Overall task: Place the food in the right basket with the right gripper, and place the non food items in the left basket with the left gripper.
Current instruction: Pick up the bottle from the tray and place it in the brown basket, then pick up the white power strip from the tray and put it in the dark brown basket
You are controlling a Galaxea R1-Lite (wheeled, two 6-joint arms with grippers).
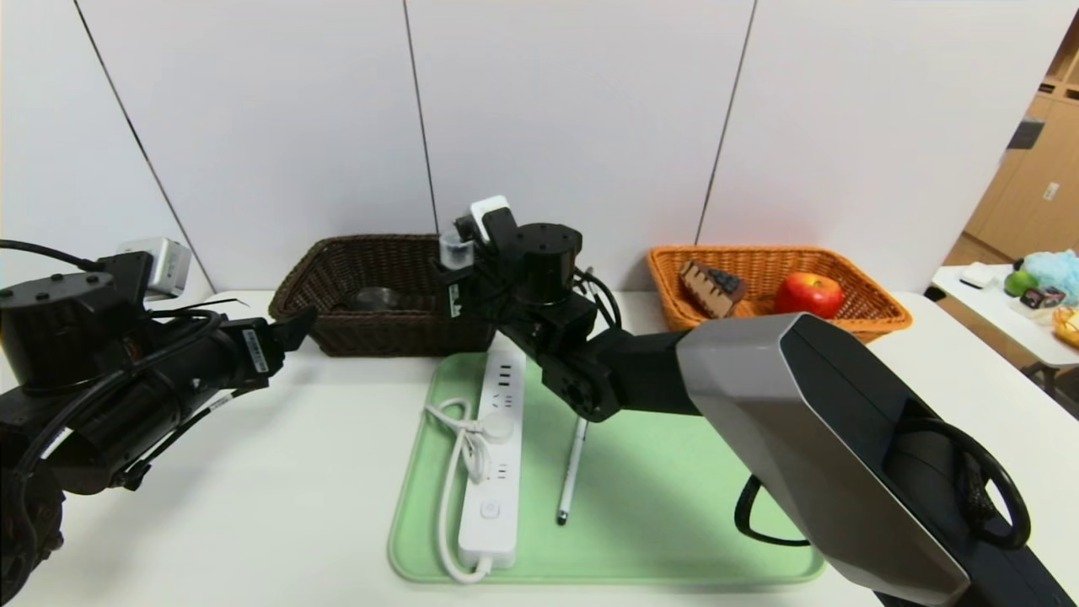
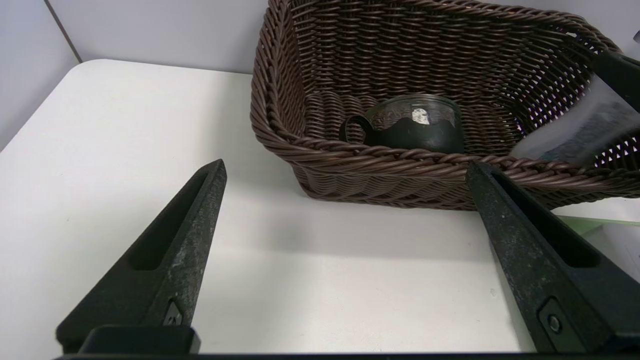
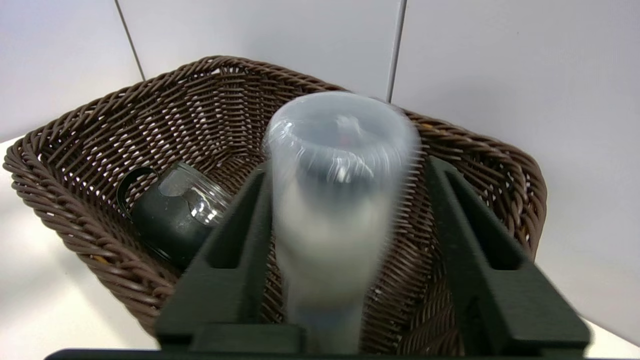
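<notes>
Two foods found in orange basket [image 1: 877,316]: apple [image 1: 809,293], cake [image 1: 712,289]. Noted mug [image 1: 377,298] in brown basket [image 1: 337,253]. Saw right gripper [image 3: 345,167] over that basket, jaws slightly parted, bottle [image 3: 340,210] loose between them, probably dropping. Left gripper [image 2: 347,167] beside brown basket above bench [image 1: 253,489], jaws wide, holding nothing. Strip [image 1: 493,455] and pen [image 1: 573,468] lay on tray [image 1: 674,523]. Judged step: bottle release. Next: clear right arm, send left gripper to strip or pen.

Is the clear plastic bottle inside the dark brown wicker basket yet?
Not yet. The clear plastic bottle sits between the right gripper fingers, over the dark brown wicker basket.
</notes>
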